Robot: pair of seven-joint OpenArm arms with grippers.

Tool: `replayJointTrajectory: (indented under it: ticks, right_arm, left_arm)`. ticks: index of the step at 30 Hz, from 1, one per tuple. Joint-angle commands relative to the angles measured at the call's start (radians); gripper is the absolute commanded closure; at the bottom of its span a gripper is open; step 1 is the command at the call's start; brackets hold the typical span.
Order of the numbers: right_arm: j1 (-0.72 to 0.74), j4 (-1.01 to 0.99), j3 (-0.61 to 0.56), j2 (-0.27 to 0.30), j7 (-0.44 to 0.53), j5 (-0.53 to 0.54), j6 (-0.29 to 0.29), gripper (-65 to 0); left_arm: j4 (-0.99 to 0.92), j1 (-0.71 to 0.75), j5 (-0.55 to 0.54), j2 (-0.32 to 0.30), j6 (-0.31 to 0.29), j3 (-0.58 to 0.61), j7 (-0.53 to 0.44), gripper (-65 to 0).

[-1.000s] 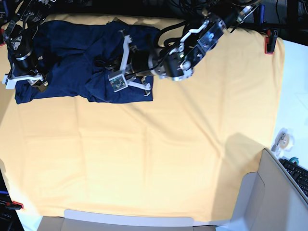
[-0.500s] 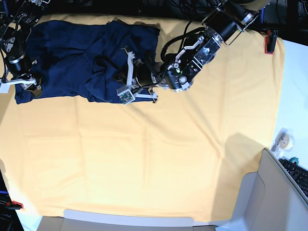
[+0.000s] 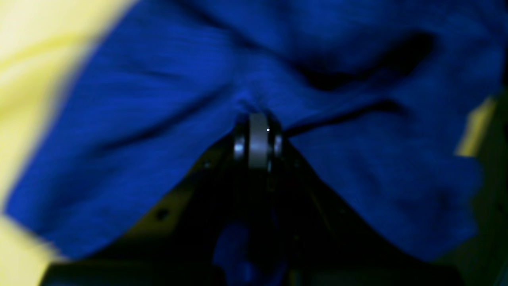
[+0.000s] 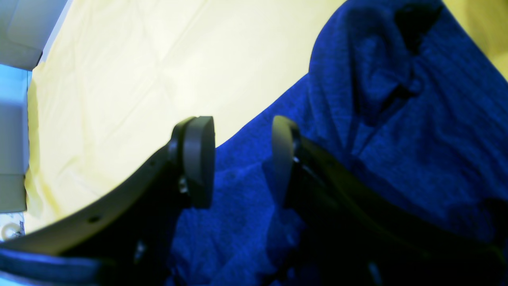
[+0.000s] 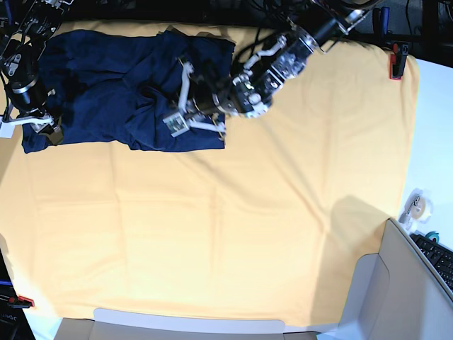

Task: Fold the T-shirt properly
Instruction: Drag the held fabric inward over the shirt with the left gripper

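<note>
Left gripper (image 3: 258, 119) pinches the soft dark navy-blue knit T-shirt (image 5: 106, 78), bunched at the yellow-orange cloth's (image 5: 233, 234) far corner. Right gripper (image 4: 242, 159) hovers half-open, seemingly empty. Best drawn smoothly, keeping fabric taut.

My left arm (image 5: 272, 60) is mostly black, with shiny silver-grey round joints and white bracket pieces near its end. Thin black cables run along it. The left claw (image 3: 258, 137) shows two dark fingers with a grey metallic strip between them. My right arm (image 5: 25, 71) is also black with a white bracket. The right claw (image 4: 240, 159) has two black fingers ending in round dark-grey pads (image 4: 198, 159), with small screw holes along the left one.
</note>
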Motion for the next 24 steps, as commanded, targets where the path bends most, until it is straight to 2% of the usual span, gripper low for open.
replayJointTrajectory:
  ticks: [1, 8, 12, 18, 21, 22, 24]
  right_arm:
    - [0.006, 0.021, 0.005, 0.016, 0.019, 0.019, 0.010, -24.0]
    - [0.006, 0.020, 0.005, 0.013, 0.019, 0.019, 0.010, -24.0]
    - [0.006, 0.017, 0.005, 0.012, 0.019, 0.019, 0.010, -24.0]
    - [0.011, 0.014, 0.005, 0.018, 0.019, 0.019, 0.010, -23.9]
    - [0.024, 0.020, 0.005, 0.045, 0.019, 0.019, 0.011, -23.9]
    - [0.028, 0.020, 0.003, 0.062, 0.019, 0.019, 0.022, -23.9]
    - [0.031, 0.020, 0.003, 0.104, 0.019, 0.019, 0.117, -24.0]
  left_arm:
    - [0.015, -0.026, 0.011, 0.027, -0.002, -0.001, -0.035, 0.0]
    - [-0.083, -0.076, 0.022, 0.114, -0.004, 0.065, -0.046, 0.0]
    - [-0.115, -0.096, 0.015, 0.153, -0.005, 0.088, -0.119, 0.0]
    - [-0.052, -0.093, 0.017, 0.153, -0.005, 0.080, -0.168, 0.0]
    - [0.014, -0.086, 0.017, 0.119, -0.004, 0.028, -0.162, 0.0]
    - [0.029, -0.075, 0.015, 0.113, -0.004, 0.014, -0.162, 0.0]
    - [0.061, -0.043, 0.017, 0.091, -0.004, -0.024, -0.162, 0.0]
